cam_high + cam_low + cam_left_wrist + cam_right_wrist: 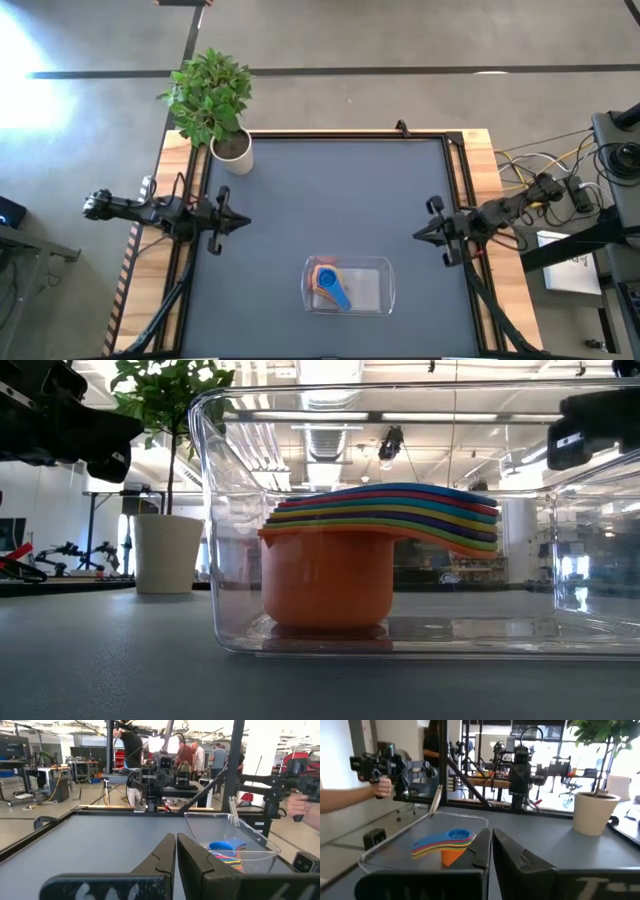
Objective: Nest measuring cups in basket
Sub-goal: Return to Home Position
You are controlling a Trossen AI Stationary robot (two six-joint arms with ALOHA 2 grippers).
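Note:
The measuring cups sit nested in one stack, orange lowest and blue on top, inside the clear basket near the table's front edge. In the low view the stack rests by the orange cup's base on the basket floor, its handles fanned toward one side. My left gripper is shut at the table's left edge, pointing level toward the right. My right gripper is shut at the right edge, pointing level toward the left. Neither touches the basket or the cups.
A white pot with a green plant stands at the table's far left corner. Bare dark table surface lies between the two grippers. In the wrist views a person's hand holds a handle device beyond the table's near side.

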